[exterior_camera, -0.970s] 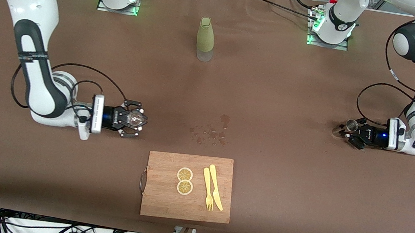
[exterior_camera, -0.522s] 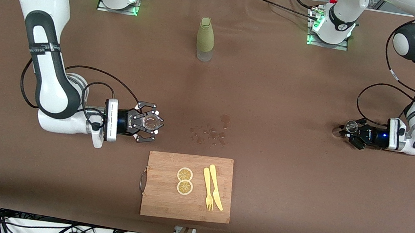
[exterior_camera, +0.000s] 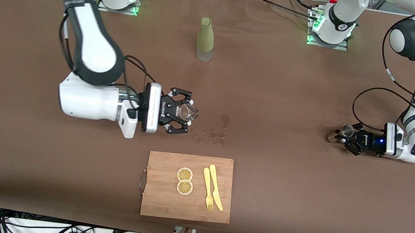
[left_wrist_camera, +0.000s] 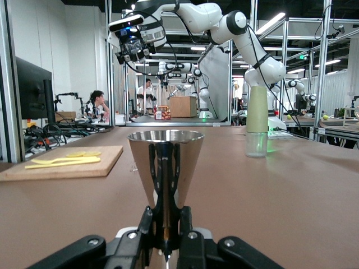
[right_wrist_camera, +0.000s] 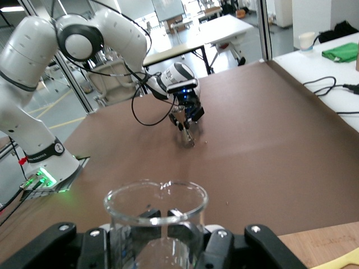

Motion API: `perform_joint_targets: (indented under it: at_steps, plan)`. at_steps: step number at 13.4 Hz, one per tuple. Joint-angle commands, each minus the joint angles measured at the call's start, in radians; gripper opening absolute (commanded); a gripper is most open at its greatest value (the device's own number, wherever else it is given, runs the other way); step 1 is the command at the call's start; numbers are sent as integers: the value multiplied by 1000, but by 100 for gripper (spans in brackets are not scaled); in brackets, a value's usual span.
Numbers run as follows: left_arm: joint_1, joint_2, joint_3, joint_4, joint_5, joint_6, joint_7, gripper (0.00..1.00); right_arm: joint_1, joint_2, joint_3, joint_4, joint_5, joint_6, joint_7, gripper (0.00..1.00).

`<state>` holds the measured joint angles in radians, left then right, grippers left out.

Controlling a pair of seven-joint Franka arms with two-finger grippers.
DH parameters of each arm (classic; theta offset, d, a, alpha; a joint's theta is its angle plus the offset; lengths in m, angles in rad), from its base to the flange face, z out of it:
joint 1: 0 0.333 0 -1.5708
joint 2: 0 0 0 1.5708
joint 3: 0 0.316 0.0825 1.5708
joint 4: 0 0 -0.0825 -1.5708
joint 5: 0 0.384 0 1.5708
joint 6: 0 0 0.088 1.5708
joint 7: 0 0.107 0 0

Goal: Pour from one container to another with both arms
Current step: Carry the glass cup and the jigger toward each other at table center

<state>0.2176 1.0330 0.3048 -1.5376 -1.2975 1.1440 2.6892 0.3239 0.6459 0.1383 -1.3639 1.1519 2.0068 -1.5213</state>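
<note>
Right tool (exterior_camera: 185,113) mid-frame, clamped on glass beaker (exterior_camera: 188,111) above table (exterior_camera: 284,176), left tool (exterior_camera: 344,136) right of frame, gripping steel cup (exterior_camera: 347,129)

The right wrist view cuts off the clear beaker (right_wrist_camera: 156,216) at its lower edge, below the jaws; its contents cannot be determined. The left wrist view hides the base of the metal cup (left_wrist_camera: 166,168) between the jaws. In the front view, the cup at the left gripper (exterior_camera: 343,135) is too small to show detail
</note>
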Motion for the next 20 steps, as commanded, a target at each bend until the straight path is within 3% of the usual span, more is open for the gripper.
perform_joint_targets:
  at_steps: [1,6,12,20]
  plan:
    - [-75,-24,-9,-22,-86,23,-47,0,30,-11,-5,-9,-67,53,91,0]
    - [-243,-25,-22,-29,-202,143,-83,0,127,-11,-6,39,-202,148,239,0]
    - [-288,-45,-222,-30,-279,359,-147,0,202,-11,-6,40,-466,190,414,0]
    - [-314,-54,-438,-33,-322,615,-186,0,253,-5,-9,34,-636,181,501,0]
